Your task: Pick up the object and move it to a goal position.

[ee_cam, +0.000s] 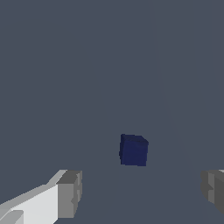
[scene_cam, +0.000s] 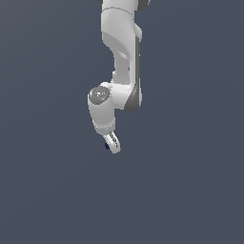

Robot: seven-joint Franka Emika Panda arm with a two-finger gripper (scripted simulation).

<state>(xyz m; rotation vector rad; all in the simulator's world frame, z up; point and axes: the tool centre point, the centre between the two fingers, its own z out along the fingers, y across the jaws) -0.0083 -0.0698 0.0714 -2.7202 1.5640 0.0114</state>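
Your gripper (ee_cam: 140, 197) has its fingers apart, and the cube (ee_cam: 133, 150) sits on the floor just beyond the fingertips, between their lines and not yet touched. You should expect it to be light, rigid and smooth-sided, so close squarely on two opposite flat faces near mid-height.

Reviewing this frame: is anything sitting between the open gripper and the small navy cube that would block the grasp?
Nothing visible does. In the wrist view the navy cube sits on the bare grey surface ahead of the gripper, whose two pads are spread apart with only empty floor between them and the cube. No goal marker is visible.
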